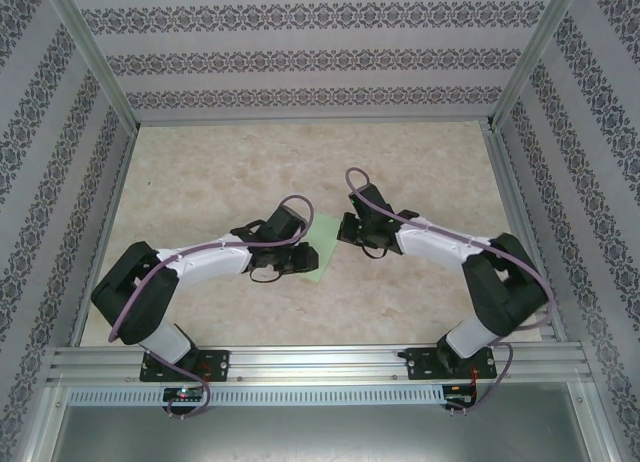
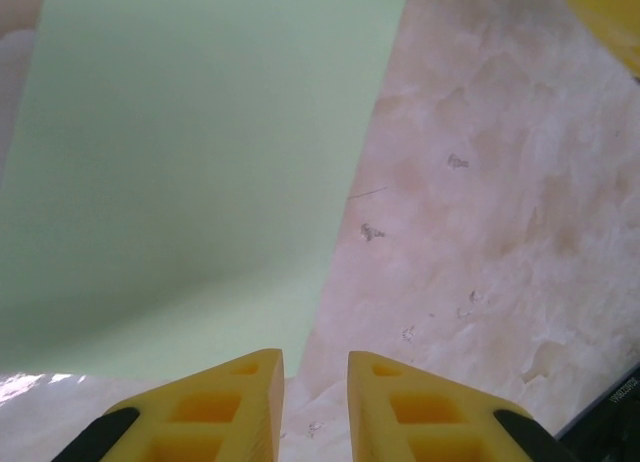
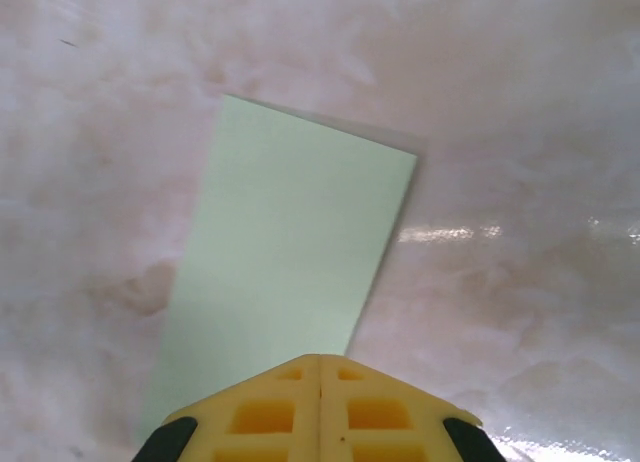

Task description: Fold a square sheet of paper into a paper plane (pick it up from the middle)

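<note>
Yellow fingers (image 2: pixel 235 407) of the left pincer (image 2: pixel 315 367) fill the foot of its wrist view, parted by a narrow gap with bare bench (image 2: pixel 500 232) visible between them. The left-hand finger's tip sits at the near corner of the pale green sheet of paper (image 2: pixel 190 182), which lies flat and runs away up the frame. A yellow corner at the upper right of that view may be a finger of the other pincer, though too little of it is visible to be sure.

In the right wrist view, the right pincer (image 3: pixel 320 362) is closed, finger pressed against finger, poised over the near end of the sheet of paper (image 3: pixel 290 262), which appears as a long oblong on the marbled bench (image 3: pixel 520 232). Whether the tips touch the paper cannot be told.

From above, the sheet of paper (image 1: pixel 326 244) lies near the middle of the bench (image 1: pixel 250 162), between the two arms, with the left pincer (image 1: pixel 303 256) over its left side and the right pincer (image 1: pixel 349 232) at its right edge. Patterned walls (image 1: pixel 300 62) enclose the bench.
</note>
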